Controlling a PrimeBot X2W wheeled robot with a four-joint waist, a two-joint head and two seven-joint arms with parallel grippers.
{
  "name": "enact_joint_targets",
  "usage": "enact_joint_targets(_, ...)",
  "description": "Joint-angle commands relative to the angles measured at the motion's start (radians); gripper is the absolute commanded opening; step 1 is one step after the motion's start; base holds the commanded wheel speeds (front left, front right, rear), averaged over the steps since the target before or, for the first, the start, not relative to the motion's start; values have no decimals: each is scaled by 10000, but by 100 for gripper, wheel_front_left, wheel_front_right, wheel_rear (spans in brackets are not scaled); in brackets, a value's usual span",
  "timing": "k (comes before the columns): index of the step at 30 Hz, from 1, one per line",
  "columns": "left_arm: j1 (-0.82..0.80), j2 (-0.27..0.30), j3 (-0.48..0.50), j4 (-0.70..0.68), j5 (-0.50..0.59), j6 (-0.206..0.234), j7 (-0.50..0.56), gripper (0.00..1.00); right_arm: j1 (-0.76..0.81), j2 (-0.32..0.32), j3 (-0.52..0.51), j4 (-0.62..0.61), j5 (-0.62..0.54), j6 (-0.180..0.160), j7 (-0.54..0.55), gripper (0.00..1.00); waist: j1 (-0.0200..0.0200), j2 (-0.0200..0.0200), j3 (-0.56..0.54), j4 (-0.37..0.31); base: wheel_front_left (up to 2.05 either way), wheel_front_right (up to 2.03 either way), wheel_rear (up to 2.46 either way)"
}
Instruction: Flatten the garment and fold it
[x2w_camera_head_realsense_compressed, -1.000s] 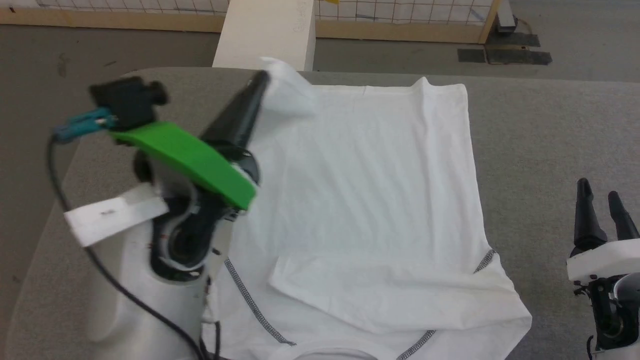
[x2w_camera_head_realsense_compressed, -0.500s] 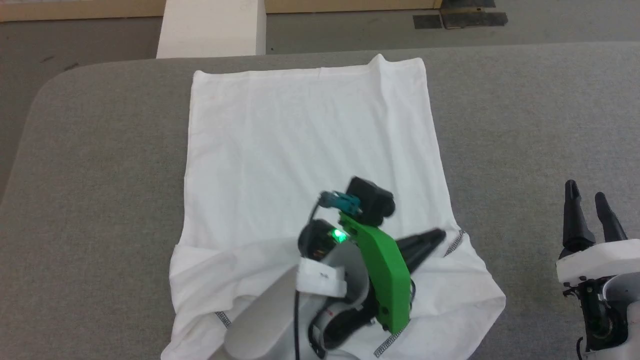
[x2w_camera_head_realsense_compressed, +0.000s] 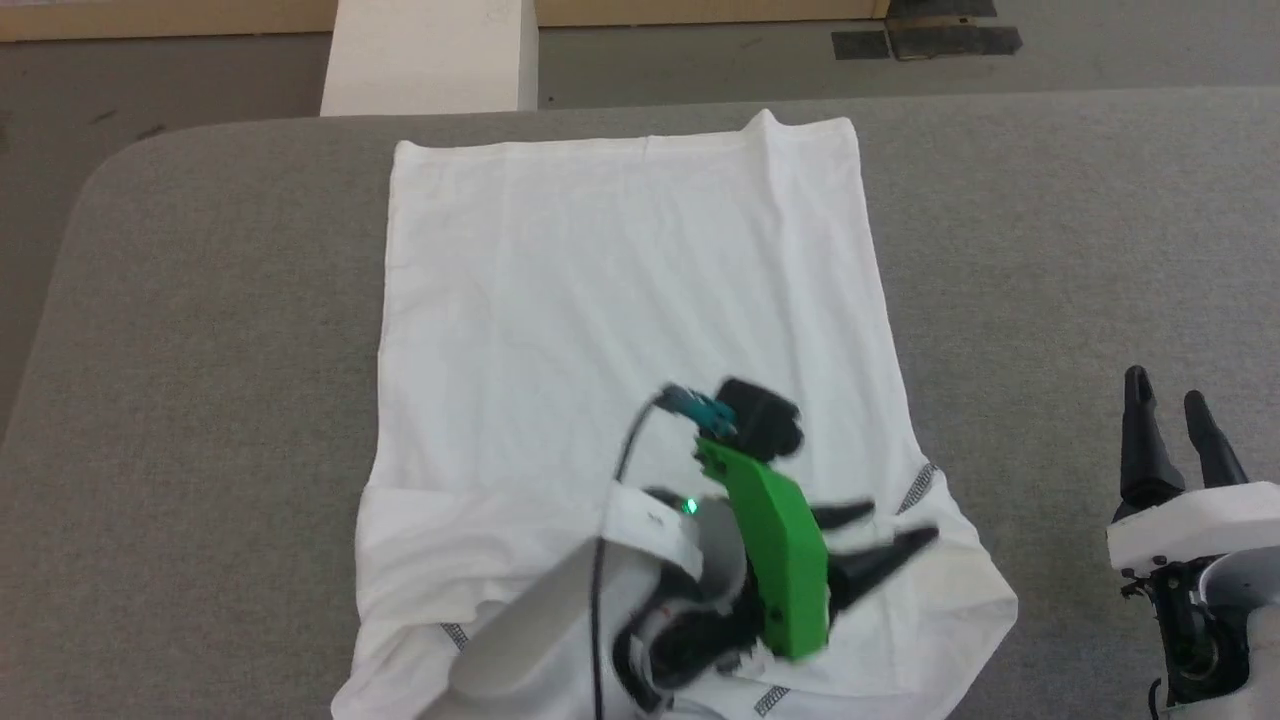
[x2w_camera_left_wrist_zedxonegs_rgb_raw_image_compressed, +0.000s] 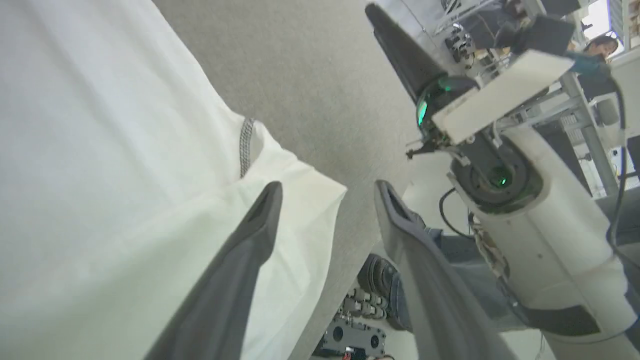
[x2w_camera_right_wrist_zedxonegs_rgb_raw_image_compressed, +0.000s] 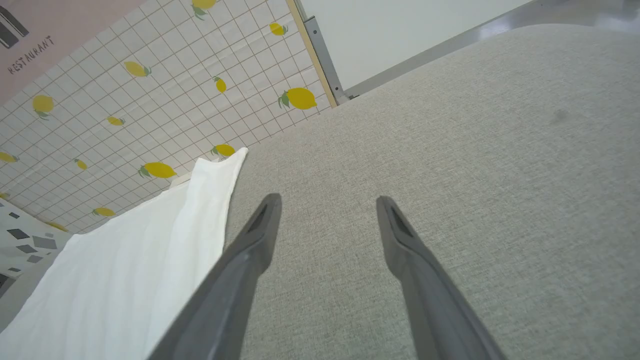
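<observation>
Your left gripper (x2w_camera_head_realsense_compressed: 902, 525): fingers spread, holding nothing, tips over the shirt's (x2w_camera_head_realsense_compressed: 620, 300) folded sleeve. Your right gripper (x2w_camera_head_realsense_compressed: 1165, 390): fingers apart, grey table (x2w_camera_head_realsense_compressed: 1050, 250) between them, shirt to their left.

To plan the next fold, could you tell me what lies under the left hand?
The open left hand is over the white T-shirt's sleeve corner, beside a grey zigzag seam. The shirt covers the grey table there; the forearm hides more fabric.

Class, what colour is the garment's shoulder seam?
Dark grey seam on the white garment; clearest in left wrist view.
</observation>
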Motion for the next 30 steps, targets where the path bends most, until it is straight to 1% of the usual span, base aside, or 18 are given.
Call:
enact_joint_targets(1, -435, -17, 577, -218, -238, 151, -421, 100, -76, -1, 66, 18, -73, -13, -7, 100, 0, -1, -187, 208, 0, 0, 0)
enact_joint_targets(3, -753, -1, 1533, -409, -426, 314, -1194, 100, -72, -1, 151, 19, -91, -13, 41, 100, 0, -1, -298, 300, 0, 0, 0)
enact_joint_targets(5, -1039, 253, 2472, -498, -321, 464, -2077, 100, -62, -1, 240, 4, -127, -13, 108, 100, 0, -1, -391, 378, 0, 0, 0)
enact_joint_targets(8, -1133, 948, 3655, -450, -69, 440, -3332, 100, -112, -1, 387, -62, -208, -13, 231, 100, 0, -1, -483, 453, 0, 0, 0)
enact_joint_targets(10, -979, 1505, 4219, -277, 261, 436, -4110, 100, -164, -1, 489, -106, -280, -13, 344, 100, 0, -1, -500, 506, 0, 0, 0)
enact_joint_targets(14, -473, 2507, 4920, 221, 1327, 628, -5794, 100, -246, -1, 654, -200, -386, -13, 650, 100, 0, -1, -483, 640, 0, 0, 0)
enact_joint_targets(16, -209, 2954, 5018, 393, 2058, 825, -6595, 100, -324, -1, 729, -229, -456, -13, 832, 100, 0, -1, -459, 688, 0, 0, 0)
enact_joint_targets(19, 246, 3320, 5299, 426, 2826, 1194, -7270, 100, -482, -1, 891, -246, -649, -13, 1255, 100, 0, -1, -408, 738, 0, 0, 0)
enact_joint_targets(20, 451, 3368, 5452, 347, 3056, 1364, -7378, 100, -575, -1, 936, -266, -729, -13, 1439, 100, 0, -1, -368, 762, 0, 0, 0)
enact_joint_targets(23, 1040, 3298, 5858, -39, 3428, 1630, -7480, 100, -966, -1, 1021, -320, -910, -13, 1978, 100, 0, -1, -221, 825, 0, 0, 0)
enact_joint_targets(26, 1555, 3061, 6256, -695, 3794, 1721, -7496, 100, -1720, -1, 956, -375, -1242, -13, 2643, 100, 0, -1, 115, 944, 0, 0, 0)
enact_joint_targets(30, 2012, 2639, 6744, -1439, 4114, 1681, -7499, 100, -3112, -87, 813, -137, -2000, -13, 3812, 100, 0, -1, 722, 1148, 0, 0, 0)
